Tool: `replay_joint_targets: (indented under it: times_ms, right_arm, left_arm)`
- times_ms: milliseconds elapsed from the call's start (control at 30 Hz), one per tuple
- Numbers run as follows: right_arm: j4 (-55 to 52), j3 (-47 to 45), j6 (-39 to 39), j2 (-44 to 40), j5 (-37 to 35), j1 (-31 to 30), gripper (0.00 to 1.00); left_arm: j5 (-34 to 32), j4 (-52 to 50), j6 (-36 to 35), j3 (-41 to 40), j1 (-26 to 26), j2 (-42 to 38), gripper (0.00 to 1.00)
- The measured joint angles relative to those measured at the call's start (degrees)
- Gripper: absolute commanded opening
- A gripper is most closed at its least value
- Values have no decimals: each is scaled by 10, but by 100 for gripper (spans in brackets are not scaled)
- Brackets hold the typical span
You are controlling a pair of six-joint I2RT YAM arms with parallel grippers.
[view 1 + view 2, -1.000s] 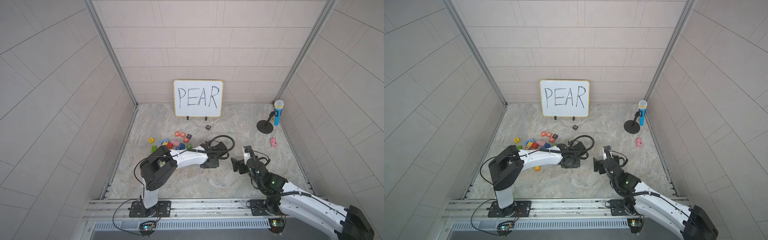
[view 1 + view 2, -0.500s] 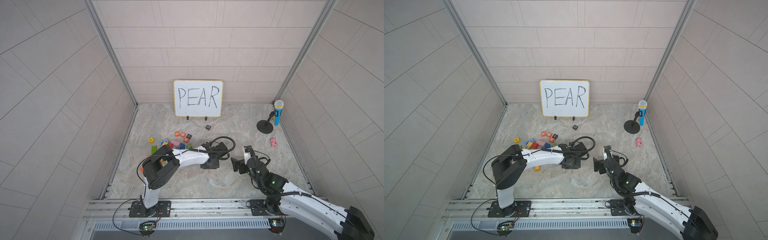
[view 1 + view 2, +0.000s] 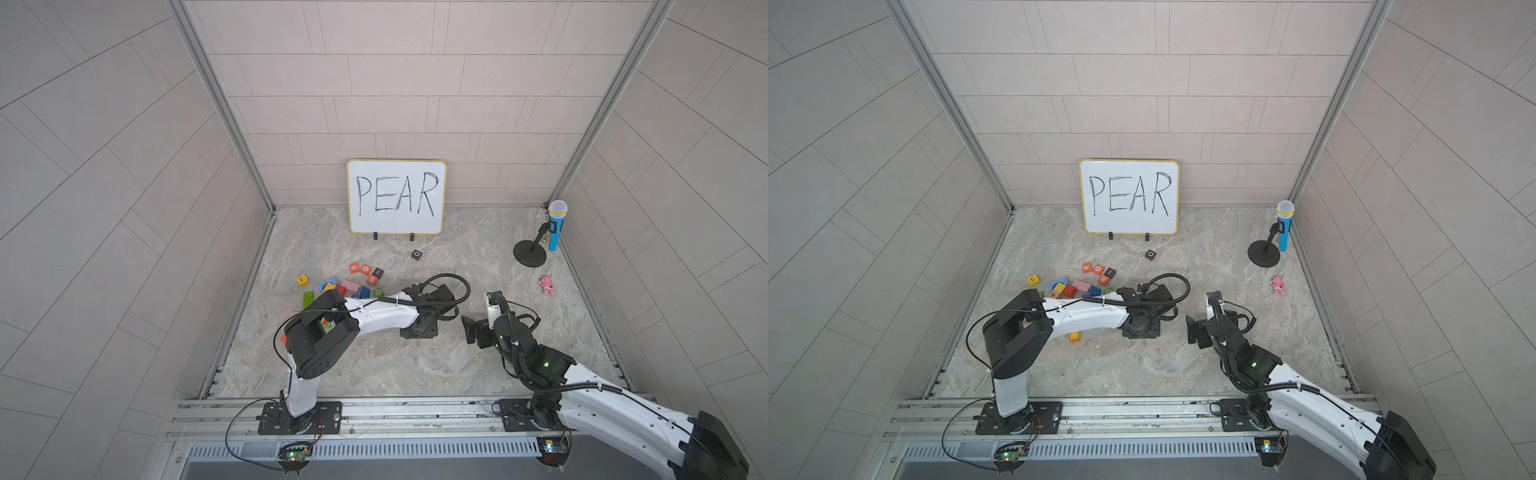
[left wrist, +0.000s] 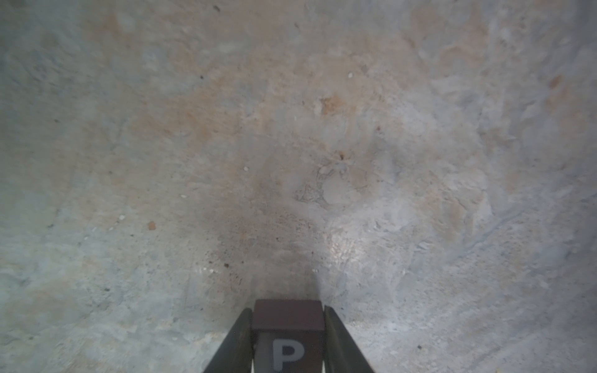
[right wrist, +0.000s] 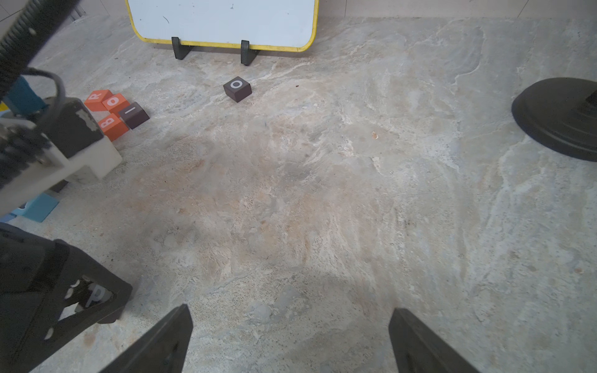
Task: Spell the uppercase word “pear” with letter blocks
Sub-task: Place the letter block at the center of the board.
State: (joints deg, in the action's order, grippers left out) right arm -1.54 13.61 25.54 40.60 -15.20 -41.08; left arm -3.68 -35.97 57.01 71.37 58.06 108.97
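Two grippers are hanging low over the floor (image 3: 374,365), the left gripper (image 4: 287,311) pointing down and flanking the black P block (image 4: 287,336) mid-floor, whether clamped or loose being unclear, the right gripper (image 5: 290,310) gaping wide close by.

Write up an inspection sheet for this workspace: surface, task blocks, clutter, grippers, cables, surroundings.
Surface: marbled floor, nothing spilled.
Job's things: black P block in the left gripper, at the floor; yellow E block and orange R block near the block pile; A block not made out.
Clutter: block pile; black O block alone; pink toy; microphone on stand.
Grippers: left shut on the black P block; right gripper open, empty.
Cables: black cable loops above the left wrist; corrugated cable along the right arm.
Surroundings: tiled walls; whiteboard reading PEAR.
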Motion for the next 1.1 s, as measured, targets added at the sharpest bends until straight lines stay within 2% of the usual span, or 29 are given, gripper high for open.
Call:
replay_joint_targets:
  times_ms: [333, 733, 833, 933, 1100]
  right_arm:
    - [13, 0, -19, 0, 32, 0, 100]
    - [132, -9, -118, 46, 189, -3, 100]
    - [171, -9, -144, 82, 216, -12, 99]
    - [207, 2, -175, 134, 237, -31, 89]
    - [244, 73, -226, 251, 294, -50, 87]
  left_arm:
    - [-9, -9, -1, 1, 0, -12, 47]
    - [-68, -53, -9, 4, -9, -132, 44]
    - [-69, -66, -19, 0, -31, -157, 49]
    - [-59, -75, -37, -8, -75, -176, 56]
    - [-55, -99, -68, -11, -148, -190, 58]
